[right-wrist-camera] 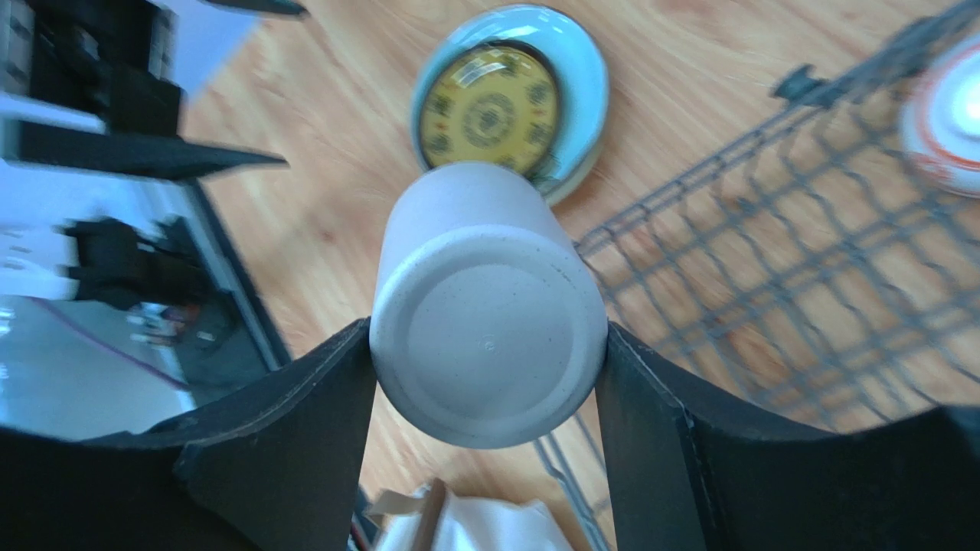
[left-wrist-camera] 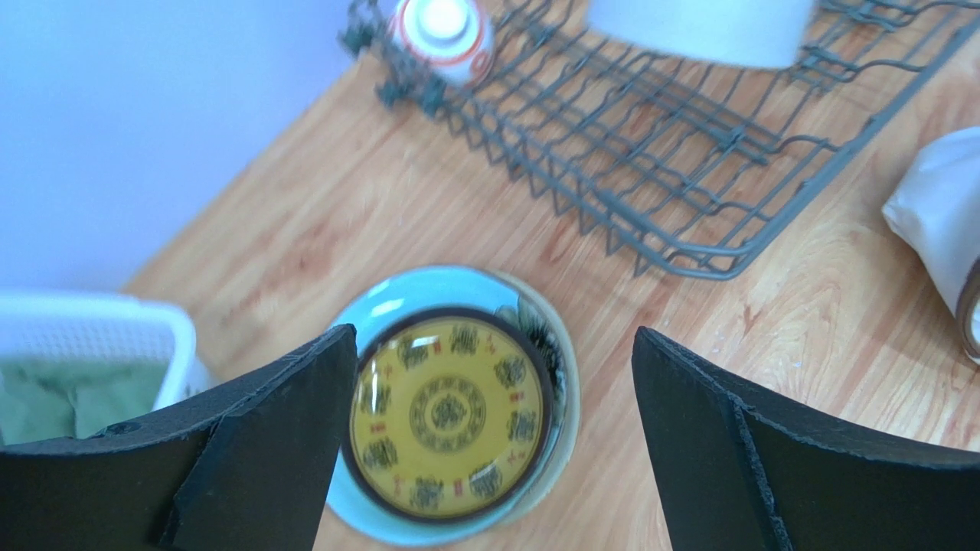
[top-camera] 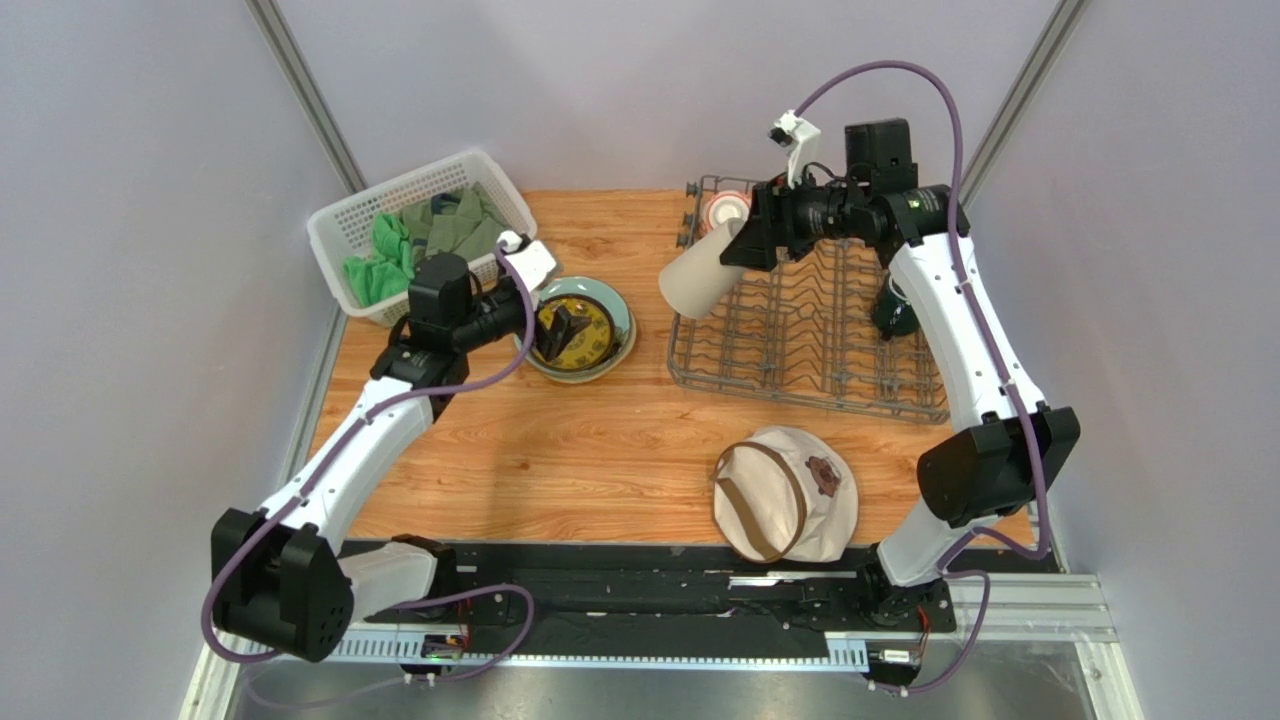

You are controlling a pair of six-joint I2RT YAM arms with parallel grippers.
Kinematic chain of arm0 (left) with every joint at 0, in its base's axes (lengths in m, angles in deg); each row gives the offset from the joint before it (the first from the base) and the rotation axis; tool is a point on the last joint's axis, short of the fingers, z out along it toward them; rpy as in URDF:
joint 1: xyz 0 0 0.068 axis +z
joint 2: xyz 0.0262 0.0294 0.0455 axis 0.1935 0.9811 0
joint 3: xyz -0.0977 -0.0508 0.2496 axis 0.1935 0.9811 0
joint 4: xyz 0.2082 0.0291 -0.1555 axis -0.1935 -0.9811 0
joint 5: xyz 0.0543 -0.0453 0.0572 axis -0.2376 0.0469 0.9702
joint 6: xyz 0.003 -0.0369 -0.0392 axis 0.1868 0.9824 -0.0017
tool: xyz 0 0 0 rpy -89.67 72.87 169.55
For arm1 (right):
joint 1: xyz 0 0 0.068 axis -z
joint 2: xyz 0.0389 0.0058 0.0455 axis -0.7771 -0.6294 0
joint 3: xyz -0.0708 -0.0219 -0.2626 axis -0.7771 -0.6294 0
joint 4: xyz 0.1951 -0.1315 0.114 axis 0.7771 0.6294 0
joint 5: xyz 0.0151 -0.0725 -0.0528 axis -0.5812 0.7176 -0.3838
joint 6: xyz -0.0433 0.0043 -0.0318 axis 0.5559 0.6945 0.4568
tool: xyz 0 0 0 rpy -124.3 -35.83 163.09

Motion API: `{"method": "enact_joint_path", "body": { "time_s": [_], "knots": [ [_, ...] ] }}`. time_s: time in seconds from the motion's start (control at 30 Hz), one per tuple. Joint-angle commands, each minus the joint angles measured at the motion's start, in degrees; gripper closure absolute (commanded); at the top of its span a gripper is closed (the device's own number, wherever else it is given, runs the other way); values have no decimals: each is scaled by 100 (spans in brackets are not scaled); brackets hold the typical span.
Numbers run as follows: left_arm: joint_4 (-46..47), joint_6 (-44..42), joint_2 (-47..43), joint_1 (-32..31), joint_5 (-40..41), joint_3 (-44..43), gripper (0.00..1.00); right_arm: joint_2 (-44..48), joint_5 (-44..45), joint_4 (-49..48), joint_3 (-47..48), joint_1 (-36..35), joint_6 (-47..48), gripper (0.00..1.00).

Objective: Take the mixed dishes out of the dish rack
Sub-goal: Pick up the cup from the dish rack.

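one matte cylindrical tumbler [right-wrist-camera: 489, 333], grey wire rack [top-camera: 804, 393]

No readable text — marks on the yellow-patterned plate [left-wrist-camera: 449, 419] blur.

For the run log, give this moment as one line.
left gripper open over yellow-patterned plate on pale green plate | right gripper holding beige tumbler at dish rack edge | patterned bowl, green mug in rack
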Motion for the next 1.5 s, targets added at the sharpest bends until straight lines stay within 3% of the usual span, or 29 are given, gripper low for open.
{"method": "enact_joint_path", "body": {
  "time_s": [0.0, 0.3, 0.9, 1.2, 1.47],
  "knots": [
    [888, -712, -327, -323, -223, 219, 3, 17, -1944, -918, -450, 277, -1047, 71],
    [1617, -1248, -618, -771, -320, 737, 3, -45, -3597, -2159, -1100, 313, -1997, 73],
    [2445, -160, -548, -1088, -741, 651, 7, -97, -3906, -2309, -1285, 269, -2016, 78],
    [3086, 307, -284, -1325, -311, 659, 17, -45, -3958, -2335, -1338, 164, -2007, 80],
    [3306, 386, -3, -1572, 286, 633, 33, -10, -4090, -2371, -1417, 76, -1981, 81]
  ]
}}
